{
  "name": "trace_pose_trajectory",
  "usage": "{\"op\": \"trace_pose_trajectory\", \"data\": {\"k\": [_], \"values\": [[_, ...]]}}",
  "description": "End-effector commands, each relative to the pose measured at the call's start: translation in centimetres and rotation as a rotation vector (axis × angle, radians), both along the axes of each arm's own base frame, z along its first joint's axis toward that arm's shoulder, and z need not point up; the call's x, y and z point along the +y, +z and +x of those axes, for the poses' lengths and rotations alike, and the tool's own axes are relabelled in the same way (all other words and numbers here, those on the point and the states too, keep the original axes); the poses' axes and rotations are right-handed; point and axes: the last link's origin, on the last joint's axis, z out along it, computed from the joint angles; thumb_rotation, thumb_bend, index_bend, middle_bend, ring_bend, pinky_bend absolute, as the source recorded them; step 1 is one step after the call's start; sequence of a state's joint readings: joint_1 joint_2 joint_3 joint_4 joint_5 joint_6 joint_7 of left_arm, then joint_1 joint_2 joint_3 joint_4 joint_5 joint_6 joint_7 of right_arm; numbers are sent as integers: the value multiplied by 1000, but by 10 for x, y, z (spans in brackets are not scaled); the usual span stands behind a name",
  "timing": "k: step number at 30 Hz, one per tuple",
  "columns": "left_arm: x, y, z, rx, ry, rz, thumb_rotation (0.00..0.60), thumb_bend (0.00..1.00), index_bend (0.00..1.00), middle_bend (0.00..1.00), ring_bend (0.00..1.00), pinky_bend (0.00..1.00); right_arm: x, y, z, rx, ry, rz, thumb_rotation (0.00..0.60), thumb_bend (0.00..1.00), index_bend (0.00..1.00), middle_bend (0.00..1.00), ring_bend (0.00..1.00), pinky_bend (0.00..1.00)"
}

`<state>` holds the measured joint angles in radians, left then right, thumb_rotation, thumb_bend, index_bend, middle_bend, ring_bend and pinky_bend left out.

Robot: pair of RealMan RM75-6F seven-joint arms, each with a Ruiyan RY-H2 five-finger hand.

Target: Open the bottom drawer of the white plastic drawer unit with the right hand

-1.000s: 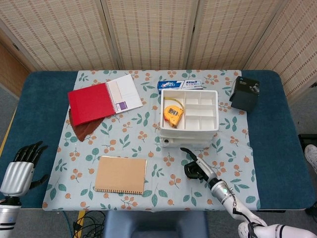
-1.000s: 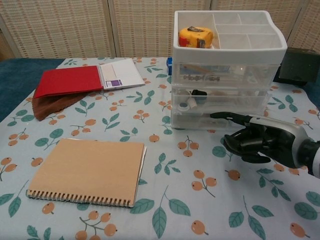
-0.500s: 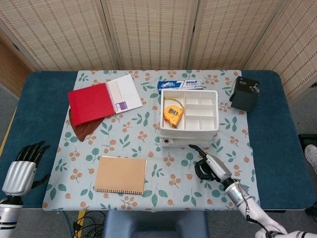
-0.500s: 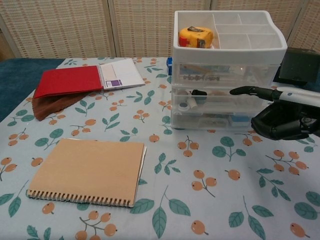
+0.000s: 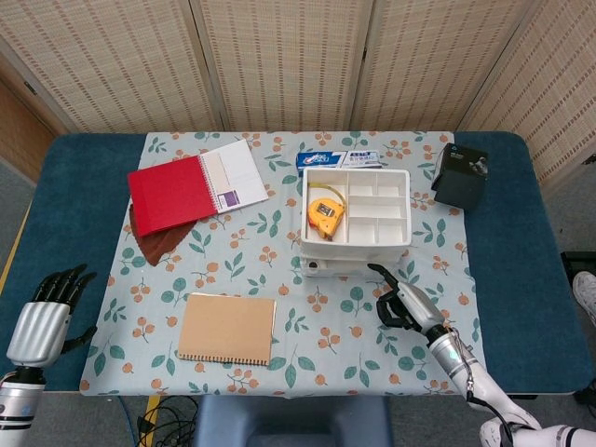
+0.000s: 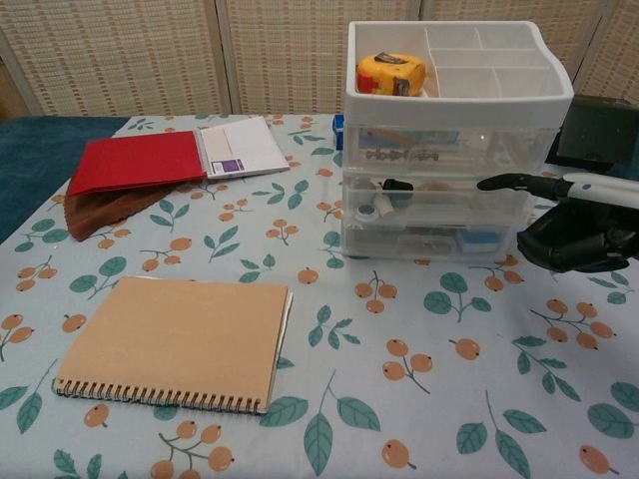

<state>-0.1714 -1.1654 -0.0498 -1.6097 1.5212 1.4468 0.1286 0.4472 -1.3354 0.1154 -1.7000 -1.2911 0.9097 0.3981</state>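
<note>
Hovering just beside the white drawer unit point(image 6: 449, 150), the right robot hand point(image 6: 574, 225) holds nothing, fingers curled, one outstretched.

No lettering on the toothpaste box point(image 5: 338, 158) resolves; nothing else is legible.

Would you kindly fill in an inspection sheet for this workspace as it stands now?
Surface: floral tablecloth over a blue table.
Job's things: white plastic drawer unit, bottom drawer shut.
Clutter: yellow tape measure in the top tray; red spiral notebook; tan spiral notebook; brown cloth; toothpaste box; black box.
Hands: right hand beside the unit, fingers curled, one extended, holding nothing; left hand open at the table edge.
Cables: some below the front edge.
Surroundings: woven folding screens.
</note>
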Motion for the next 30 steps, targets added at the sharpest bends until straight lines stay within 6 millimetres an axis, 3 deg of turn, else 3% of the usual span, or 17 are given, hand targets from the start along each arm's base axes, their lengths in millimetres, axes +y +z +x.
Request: {"op": "trace_pose_trajectory", "data": {"k": [1,15,30], "values": [[0,0,0,1,0,-1,600,167,155,115,118,126,-2,-1,-1,7,-1,2,600,652,37,808,928,1000],[1,-1,0,1,0,-2,600,167,155,115,118,126,-4,-2,-1,9,-4,-6,600,651,249,808,928,1000],[1,-2,1,1,-4,-6,600,167,155,115,118,126,29,5,-2,9,28,38,600,651,254,808,928,1000]]}}
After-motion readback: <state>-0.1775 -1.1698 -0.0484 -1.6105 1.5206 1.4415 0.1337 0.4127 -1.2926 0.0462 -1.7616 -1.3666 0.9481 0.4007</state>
